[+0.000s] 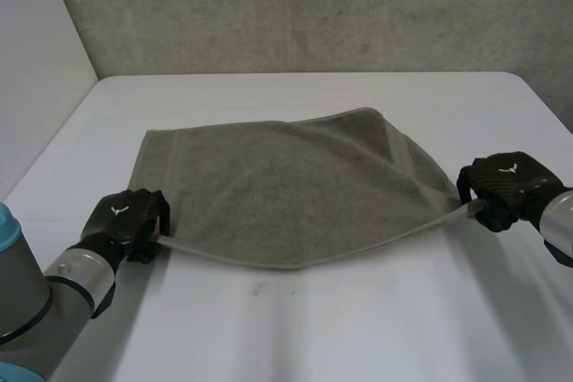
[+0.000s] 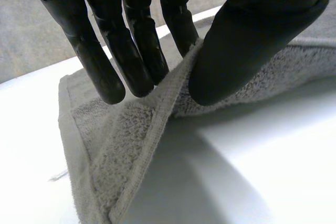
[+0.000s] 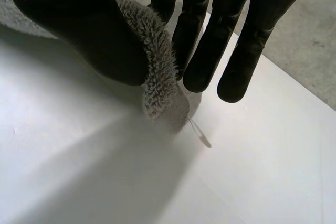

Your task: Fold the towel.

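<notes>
A grey towel (image 1: pixel 286 190) lies spread on the white table (image 1: pixel 313 328), with its near edge raised and sagging between my two hands. My left hand (image 1: pixel 125 219) holds the near left corner. In the left wrist view its thumb (image 2: pixel 252 35) and fingers (image 2: pixel 136 40) pinch the towel's hemmed edge (image 2: pixel 157 124), and the cloth hangs down from them to the table. My right hand (image 1: pixel 501 187) holds the near right corner. In the right wrist view its thumb (image 3: pixel 79 30) presses the fluffy towel corner (image 3: pixel 157 77) against the fingers (image 3: pixel 205 40), just above the tabletop.
A grey wall (image 1: pixel 313 6) runs behind the table's far edge, and a white panel (image 1: pixel 36 60) stands at the left. Bare tabletop lies in front of the towel and beyond it.
</notes>
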`<state>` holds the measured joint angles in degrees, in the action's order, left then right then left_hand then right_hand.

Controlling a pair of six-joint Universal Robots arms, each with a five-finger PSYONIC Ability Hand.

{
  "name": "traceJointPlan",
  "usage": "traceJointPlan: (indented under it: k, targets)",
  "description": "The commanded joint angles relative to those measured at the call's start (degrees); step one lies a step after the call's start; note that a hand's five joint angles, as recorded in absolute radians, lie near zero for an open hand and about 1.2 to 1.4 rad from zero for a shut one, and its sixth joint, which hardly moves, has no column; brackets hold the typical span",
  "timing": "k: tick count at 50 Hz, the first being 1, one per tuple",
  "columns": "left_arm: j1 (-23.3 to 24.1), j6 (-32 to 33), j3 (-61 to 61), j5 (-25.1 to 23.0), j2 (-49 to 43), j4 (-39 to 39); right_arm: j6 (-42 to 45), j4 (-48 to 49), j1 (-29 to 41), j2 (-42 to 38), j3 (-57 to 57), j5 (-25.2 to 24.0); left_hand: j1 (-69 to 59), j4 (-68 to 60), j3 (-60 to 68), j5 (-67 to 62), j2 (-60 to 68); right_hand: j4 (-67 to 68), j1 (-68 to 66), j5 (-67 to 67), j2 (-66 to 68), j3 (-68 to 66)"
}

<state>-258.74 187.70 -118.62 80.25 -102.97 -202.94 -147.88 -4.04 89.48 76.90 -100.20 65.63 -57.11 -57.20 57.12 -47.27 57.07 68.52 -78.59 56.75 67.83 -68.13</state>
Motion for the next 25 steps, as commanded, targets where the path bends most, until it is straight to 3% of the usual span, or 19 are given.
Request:
traceJointPlan:
  k: [1,18,21,22,23,25]
  targets:
    - [-1.15,0.04,0.06,0.08,-2.32,-2.2,-0.3,4.83,-2.47,-0.09,-3.51,-1.47,-2.22,-2.13,2.22,-2.06,2.26,11.48,-1.41,13.25,12.17,-11.87]
    - [-5.99,0.74,-3.72,0.26,-2.68,-4.48,-1.35,7.47,-3.61,-0.53,-4.91,-1.47,2.32,2.41,-2.32,2.48,-2.28,11.48,-1.41,13.25,12.17,-11.87]
    - [-5.99,3.03,-4.43,0.26,-2.59,-4.84,-1.35,7.38,-3.26,-0.61,-5.27,-1.47,-2.22,-2.13,2.22,-2.06,2.26,11.48,-1.41,13.25,12.17,-11.87]
    - [-5.9,5.03,-4.86,0.34,-2.41,-4.66,-1.35,7.38,-3.17,-0.61,-5.44,-1.47,-18.71,-18.61,18.7,-18.55,18.75,11.48,-1.41,13.25,12.17,-11.87]
    - [-5.81,7.05,-5.39,0.35,-2.15,-4.92,-1.35,7.3,-3.17,-0.88,-5.44,-1.47,-22.85,-22.75,22.84,-22.69,22.89,11.48,-1.41,13.25,12.17,-11.87]
    - [-5.72,9.25,-6.09,0.26,-1.28,-5.1,-1.35,7.21,-3.17,-0.88,-5.36,-1.29,-22.89,-22.8,22.88,-22.73,22.93,11.48,-1.41,13.25,12.17,-11.87]
